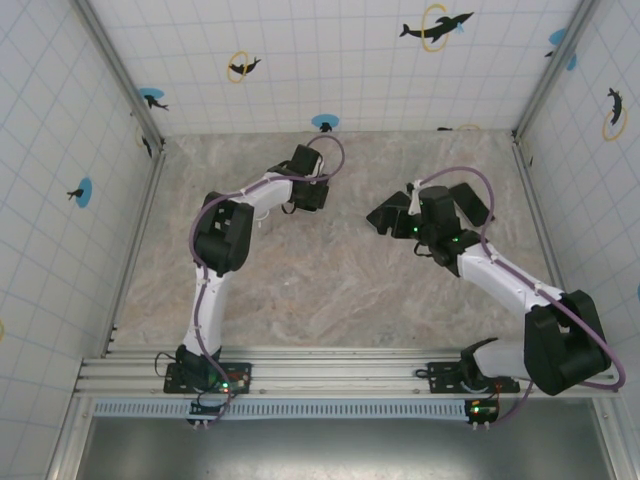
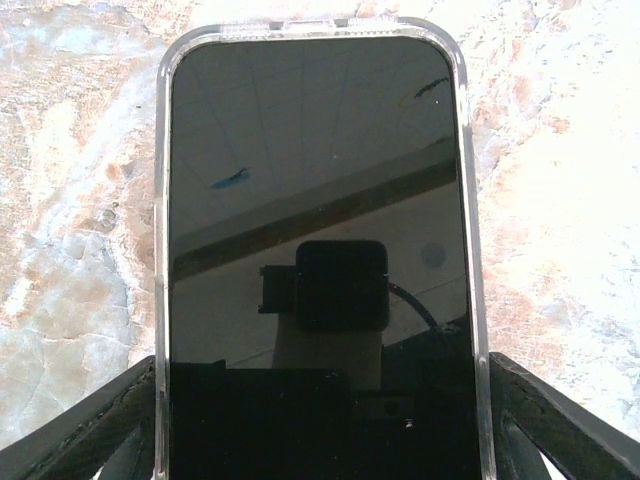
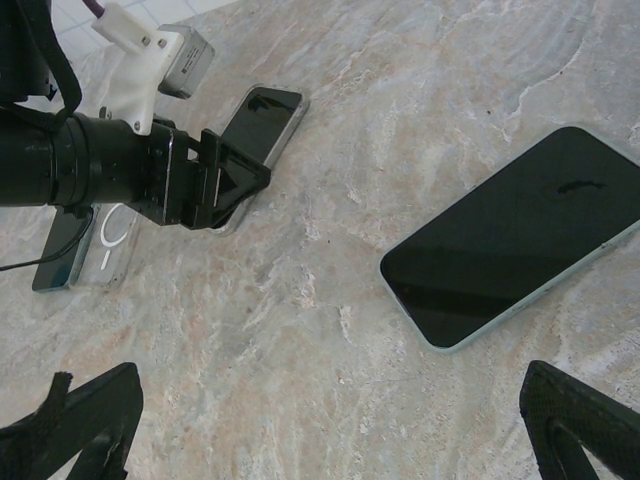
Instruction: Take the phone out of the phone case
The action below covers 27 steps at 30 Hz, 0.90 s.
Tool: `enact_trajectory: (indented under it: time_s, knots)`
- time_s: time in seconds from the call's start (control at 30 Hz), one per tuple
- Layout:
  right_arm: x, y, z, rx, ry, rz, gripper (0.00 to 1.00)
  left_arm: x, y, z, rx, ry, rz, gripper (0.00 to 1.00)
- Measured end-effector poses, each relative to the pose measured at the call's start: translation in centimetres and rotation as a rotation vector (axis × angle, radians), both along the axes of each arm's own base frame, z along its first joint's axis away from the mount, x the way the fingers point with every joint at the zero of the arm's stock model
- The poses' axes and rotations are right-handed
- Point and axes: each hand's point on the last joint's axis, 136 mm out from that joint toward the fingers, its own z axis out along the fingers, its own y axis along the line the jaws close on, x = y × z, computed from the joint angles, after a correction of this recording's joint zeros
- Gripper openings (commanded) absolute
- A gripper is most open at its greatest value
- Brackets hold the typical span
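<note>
A black phone (image 2: 315,150) lies screen up inside a clear phone case (image 2: 161,200) on the marble table. My left gripper (image 2: 322,425) straddles its near end, and its black fingers (image 2: 95,430) press against both long sides of the case. The right wrist view has that gripper (image 3: 228,178) on the same phone (image 3: 262,118). My right gripper (image 3: 335,430) hovers open over bare table with nothing between its fingertips (image 3: 85,415). From above, the left gripper (image 1: 308,190) is at the back centre and the right gripper (image 1: 428,208) to its right.
A second dark phone with a pale green rim (image 3: 515,235) lies flat just ahead of my right gripper. A clear case with a white ring (image 3: 112,240) and a dark slab (image 3: 58,250) lie behind the left arm. Tiled walls (image 1: 330,60) enclose the table.
</note>
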Motion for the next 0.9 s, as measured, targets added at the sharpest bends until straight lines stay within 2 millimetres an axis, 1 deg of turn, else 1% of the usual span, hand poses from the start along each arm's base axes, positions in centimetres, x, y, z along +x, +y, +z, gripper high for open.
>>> enact_trajectory:
  time_s: [0.1,0.23,0.37,0.47,0.6,0.7,0.77,0.83,0.9]
  knots:
    - [0.1,-0.4,-0.2,0.015,0.011,-0.01,0.98,-0.1,0.0,0.2,0.003,-0.008,-0.012,0.6]
    - [0.2,-0.4,-0.2,0.056,0.026,-0.001,0.96,-1.1,0.4,0.5,0.025,0.006,-0.05,0.58]
    - [0.8,-0.1,-0.1,0.116,0.037,0.01,0.95,-2.0,0.5,1.6,0.023,0.01,-0.083,0.57]
    - [1.0,0.4,-0.3,0.155,0.053,0.023,0.93,-2.4,0.1,3.8,-0.005,-0.011,-0.105,0.56]
    - [1.1,1.6,-0.4,0.223,0.075,0.056,0.92,-3.2,-0.4,7.5,-0.07,-0.058,-0.141,0.55]
    - [1.2,2.5,-0.6,0.271,0.097,0.083,0.91,-4.7,-0.8,10.4,-0.126,-0.088,-0.181,0.54]
    - [1.3,3.1,-0.7,0.301,0.115,0.101,0.89,-5.9,-1.3,11.9,-0.154,-0.106,-0.214,0.54]
    - [1.7,3.8,-0.5,0.341,0.127,0.121,0.85,-7.3,-2.0,13.0,-0.173,-0.119,-0.259,0.54]
    - [2.0,4.5,-0.1,0.385,0.131,0.141,0.82,-8.9,-2.7,13.7,-0.189,-0.122,-0.304,0.54]
